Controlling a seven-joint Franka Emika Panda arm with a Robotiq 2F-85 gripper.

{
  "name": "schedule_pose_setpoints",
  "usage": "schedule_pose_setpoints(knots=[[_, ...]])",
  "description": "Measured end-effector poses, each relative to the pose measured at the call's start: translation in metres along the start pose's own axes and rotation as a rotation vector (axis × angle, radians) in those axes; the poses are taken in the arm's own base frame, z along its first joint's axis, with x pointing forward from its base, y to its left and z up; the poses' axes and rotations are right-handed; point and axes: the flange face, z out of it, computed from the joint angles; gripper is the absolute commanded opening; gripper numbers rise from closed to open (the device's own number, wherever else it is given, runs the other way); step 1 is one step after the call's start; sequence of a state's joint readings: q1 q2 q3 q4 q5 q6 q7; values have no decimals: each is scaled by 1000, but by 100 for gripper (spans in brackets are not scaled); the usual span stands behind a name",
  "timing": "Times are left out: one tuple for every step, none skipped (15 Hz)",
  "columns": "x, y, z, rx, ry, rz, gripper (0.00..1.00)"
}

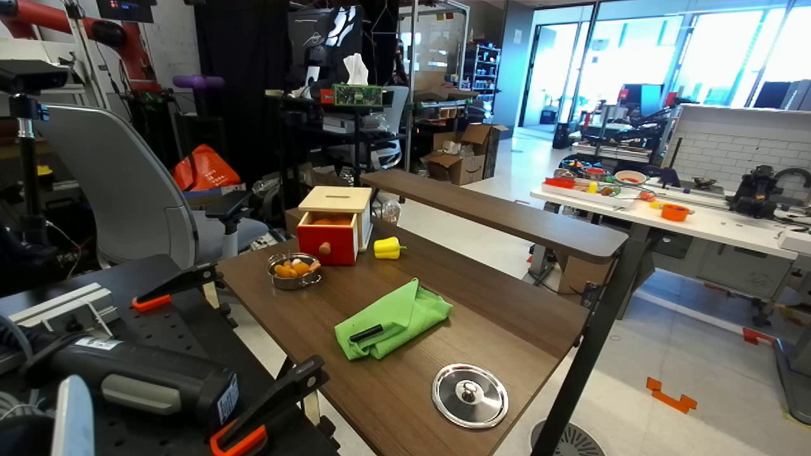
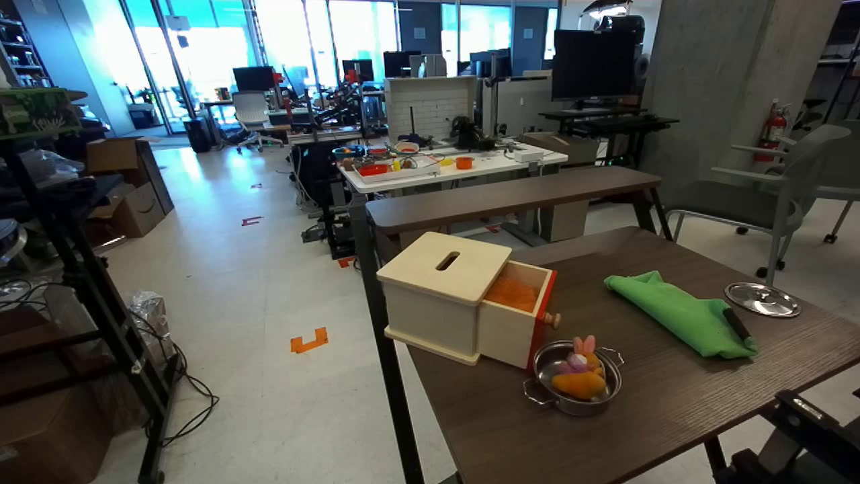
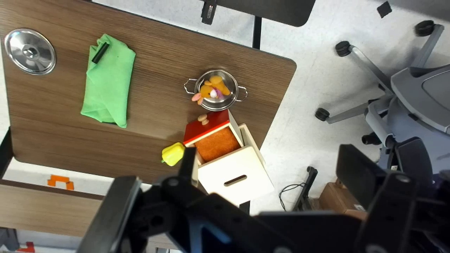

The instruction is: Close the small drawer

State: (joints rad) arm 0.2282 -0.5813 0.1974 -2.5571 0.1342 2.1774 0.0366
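Note:
The small drawer (image 1: 336,244) stands pulled partway out of its tan box in both exterior views (image 2: 507,333) and in the wrist view (image 3: 212,126). Its front is red with a round wooden knob, and something orange lines or fills its inside. The box has a light wooden top with a slot. My gripper (image 3: 269,154) is open and empty in the wrist view, its fingers wide apart. It is high above the table, and the left finger overlaps the box's edge in the picture. The gripper does not show in either exterior view.
A metal pot (image 1: 294,271) with a plush toy stands in front of the drawer. A yellow pepper (image 3: 173,154) lies beside the box. A green cloth (image 1: 393,320) with a black marker and a metal lid (image 1: 470,396) lie further along the table. The box stands near a table edge.

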Motion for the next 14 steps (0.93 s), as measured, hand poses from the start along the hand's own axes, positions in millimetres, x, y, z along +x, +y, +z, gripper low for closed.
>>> schedule_pose_setpoints(knots=[[2, 2, 6, -6, -6, 0, 100], [5, 5, 14, -17, -15, -8, 100], [9, 9, 25, -30, -27, -20, 100], [13, 13, 38, -42, -42, -41, 100], [17, 16, 53, -53, -53, -67, 100], [22, 20, 68, -59, -64, -91, 100], [27, 25, 84, -60, -75, -111, 100], [32, 31, 99, -58, -86, -132, 100], [38, 38, 115, -55, -95, -153, 100], [44, 46, 131, -56, -99, -171, 100], [49, 54, 147, -62, -100, -186, 100], [55, 63, 163, -70, -100, -195, 100], [59, 71, 180, -76, -101, -202, 100], [64, 79, 196, -80, -103, -210, 100]])
